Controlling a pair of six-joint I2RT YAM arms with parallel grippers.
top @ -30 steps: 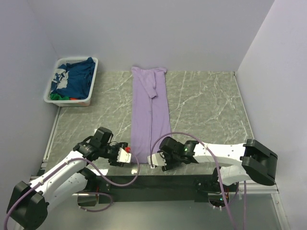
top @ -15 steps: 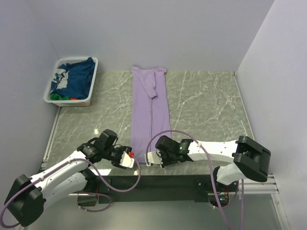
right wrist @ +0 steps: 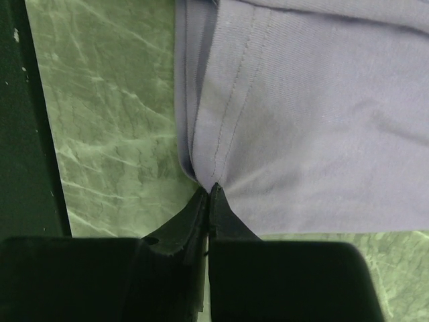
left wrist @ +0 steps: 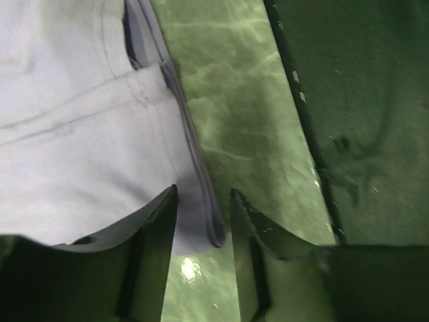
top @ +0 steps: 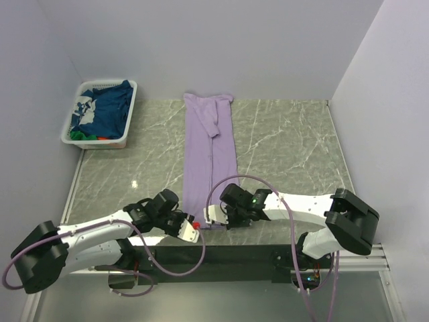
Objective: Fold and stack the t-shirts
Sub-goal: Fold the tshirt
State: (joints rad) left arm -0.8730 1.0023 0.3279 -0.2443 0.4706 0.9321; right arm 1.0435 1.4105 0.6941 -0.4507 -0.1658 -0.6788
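A lavender t-shirt (top: 210, 161) lies on the marble table as a long narrow strip running away from me. My right gripper (top: 213, 218) is shut on its near hem, and the cloth puckers into the closed tips (right wrist: 210, 190). At the shirt's near left corner my left gripper (top: 193, 227) stands open. In the left wrist view that corner's folded hem (left wrist: 213, 228) lies between the two spread fingers, with a gap on both sides (left wrist: 203, 204). More t-shirts fill the basket: a navy one with white print (top: 107, 107), a green one (top: 82, 136) and a bit of red (top: 102, 138).
A white slatted basket (top: 132, 107) stands at the far left corner of the table. The black rail along the near table edge (left wrist: 362, 100) runs close behind both grippers. Plain walls close in the table on three sides.
My right gripper closed on the shirt's near hem. The left arm swung right to the near left corner, and its jaws narrowed around the hem.
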